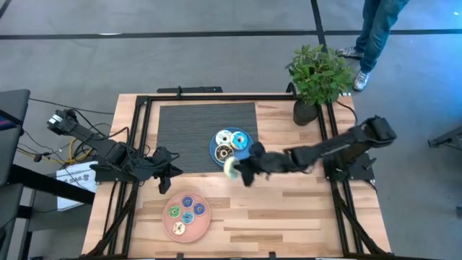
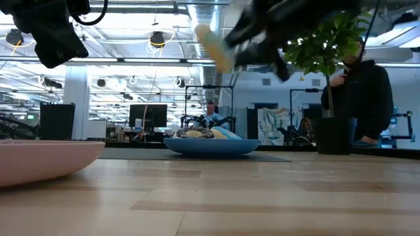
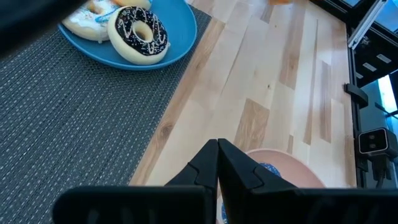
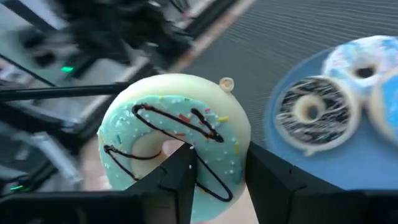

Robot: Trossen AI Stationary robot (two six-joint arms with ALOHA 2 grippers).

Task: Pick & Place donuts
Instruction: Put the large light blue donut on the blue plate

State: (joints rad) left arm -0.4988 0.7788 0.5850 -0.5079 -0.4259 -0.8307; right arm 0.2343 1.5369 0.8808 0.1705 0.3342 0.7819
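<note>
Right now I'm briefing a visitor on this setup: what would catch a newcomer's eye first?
First, the right gripper held above the table beside the blue plate, its fingers shut on a cream donut with teal icing. Next, the pink plate near the front edge, holding five tiny donuts. The left gripper waits at the mat's left edge.

Bright, even light from ceiling lamps (image 2: 156, 39) overhead; they glare white in the low view. Table (image 1: 289, 217) shadows soft, faint. Right gripper (image 2: 226, 49) w/ its donut (image 4: 171, 146) smeared by motion blur in low view. Right wrist view: blue plate (image 4: 336, 168) and bkgd out of focus. Pink plate (image 2: 39, 160) blurry up close.
</note>
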